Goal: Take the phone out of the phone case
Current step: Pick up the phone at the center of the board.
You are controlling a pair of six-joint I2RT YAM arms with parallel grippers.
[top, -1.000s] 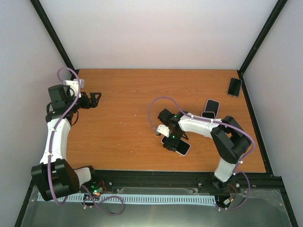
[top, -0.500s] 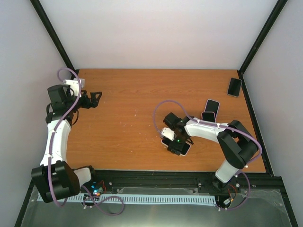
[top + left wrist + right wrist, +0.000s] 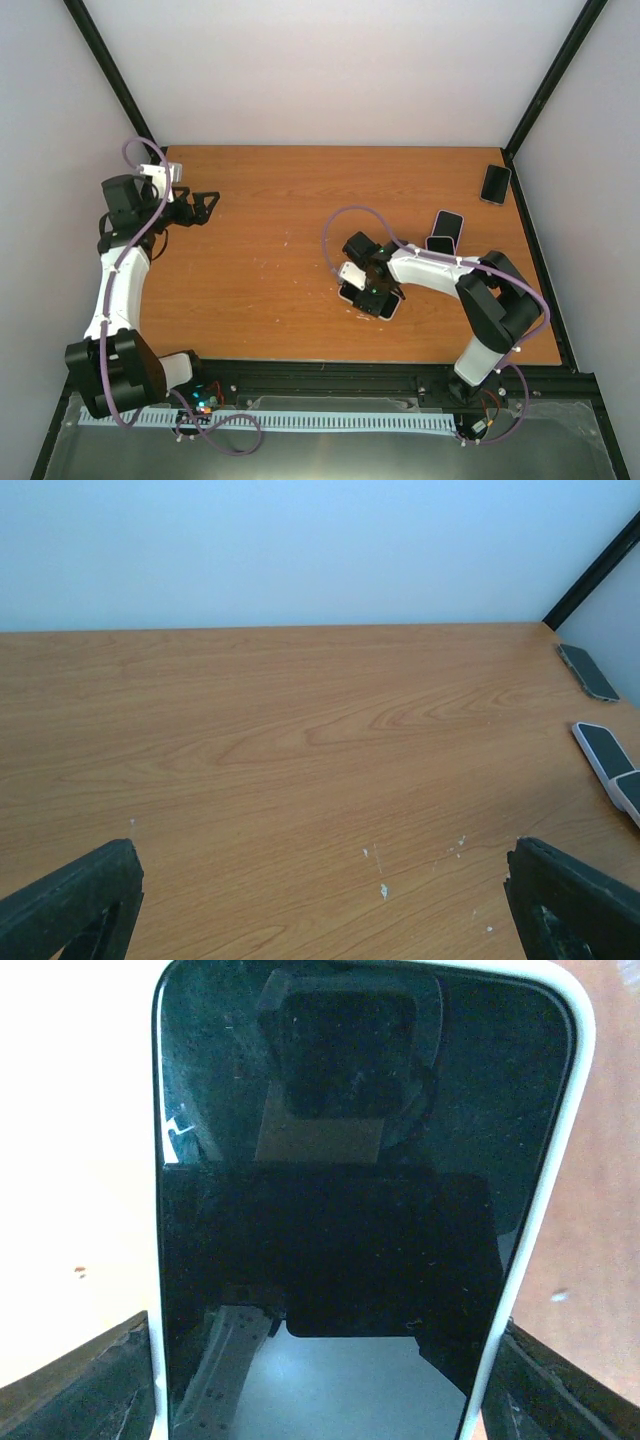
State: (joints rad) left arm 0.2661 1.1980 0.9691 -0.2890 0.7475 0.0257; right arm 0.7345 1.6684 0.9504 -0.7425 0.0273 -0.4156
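Observation:
The phone [image 3: 350, 1210], with a dark screen, sits face up in its white phone case [image 3: 565, 1110] on the wooden table [image 3: 270, 250]. My right gripper [image 3: 372, 293] is down over it, and both ends of the phone [image 3: 391, 309] show past the gripper in the top view. In the right wrist view the two black fingers [image 3: 100, 1380] press against the case's long edges, one on each side. My left gripper [image 3: 205, 205] hovers open over bare wood at the far left, its fingertips [image 3: 80, 895] wide apart.
A dark phone [image 3: 496, 184] lies in the back right corner. Two more phones [image 3: 447, 225] lie overlapping just behind my right arm; the left wrist view shows them as well [image 3: 605, 750]. Black frame posts line the table's sides.
My right gripper has stayed down over the cased phone and its fingers have closed in on the case's sides. The phone has turned slightly. The left gripper has shifted a little right.

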